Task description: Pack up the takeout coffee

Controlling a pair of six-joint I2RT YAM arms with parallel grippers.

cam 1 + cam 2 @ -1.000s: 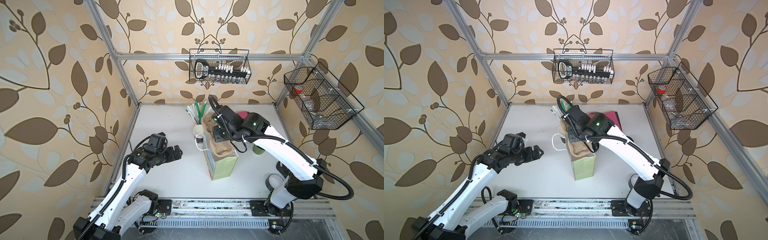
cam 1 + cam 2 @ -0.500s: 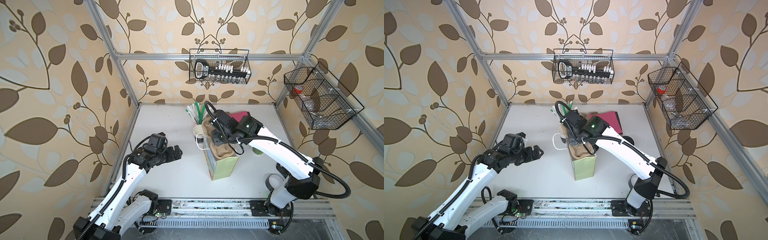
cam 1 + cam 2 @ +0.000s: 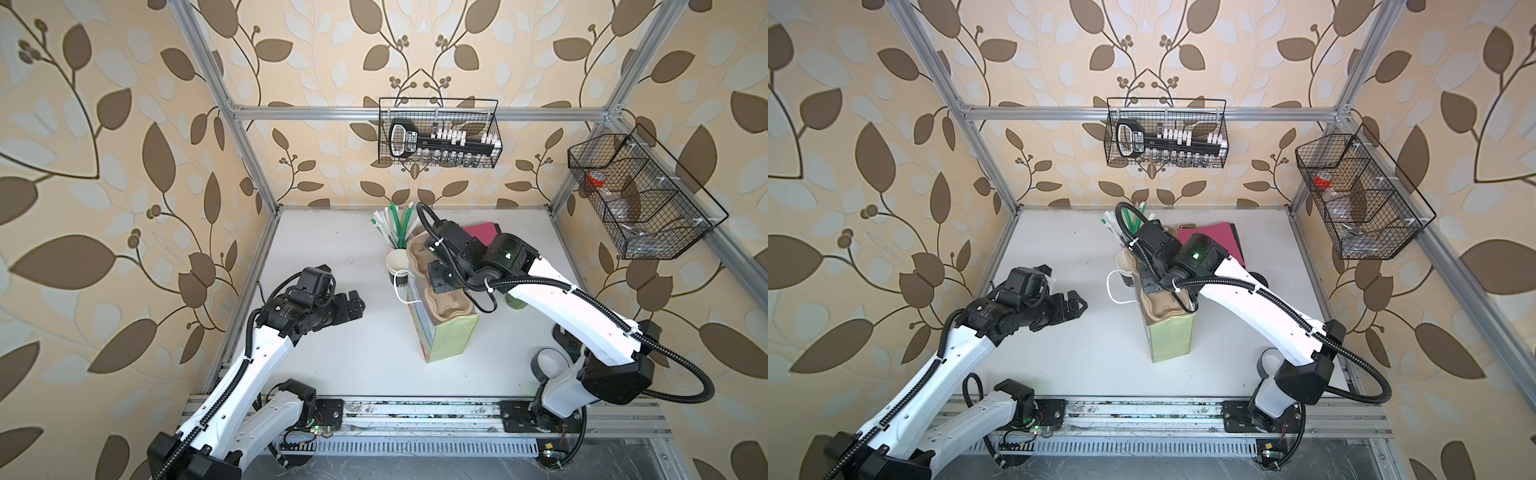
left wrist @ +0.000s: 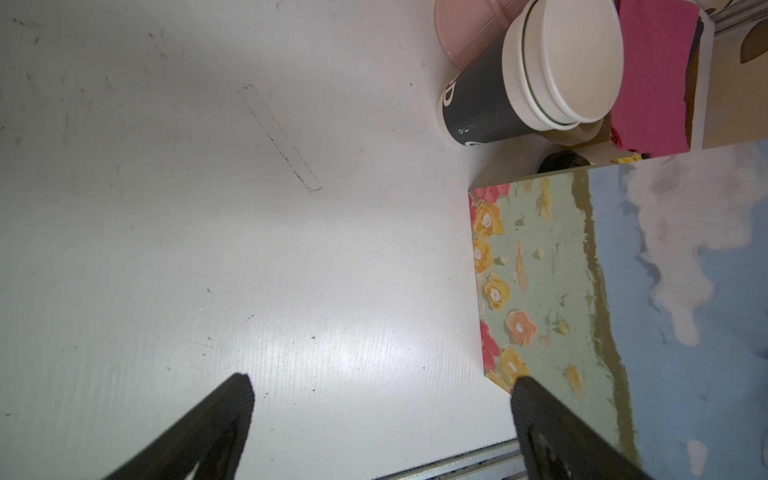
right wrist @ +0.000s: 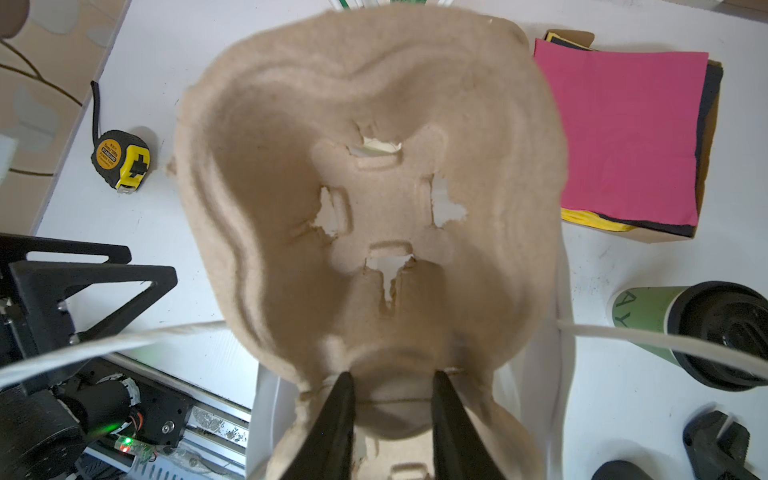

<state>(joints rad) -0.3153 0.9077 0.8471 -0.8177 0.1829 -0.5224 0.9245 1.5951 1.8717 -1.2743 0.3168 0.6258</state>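
Right gripper (image 5: 392, 376) fingers pinch the centre ridge of the moulded-pulp cup carrier (image 5: 374, 124), which sticks out of the floral paper bag (image 3: 451, 336). In both top views, the left gripper (image 4: 382, 384) hangs spread and empty at the bag's 9 o'clock. The takeout coffee (image 5: 648, 320) stands at 2 o'clock.

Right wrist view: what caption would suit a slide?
Right pincer clamps a pulp cup carrier; the lidded green cup stands nearby.
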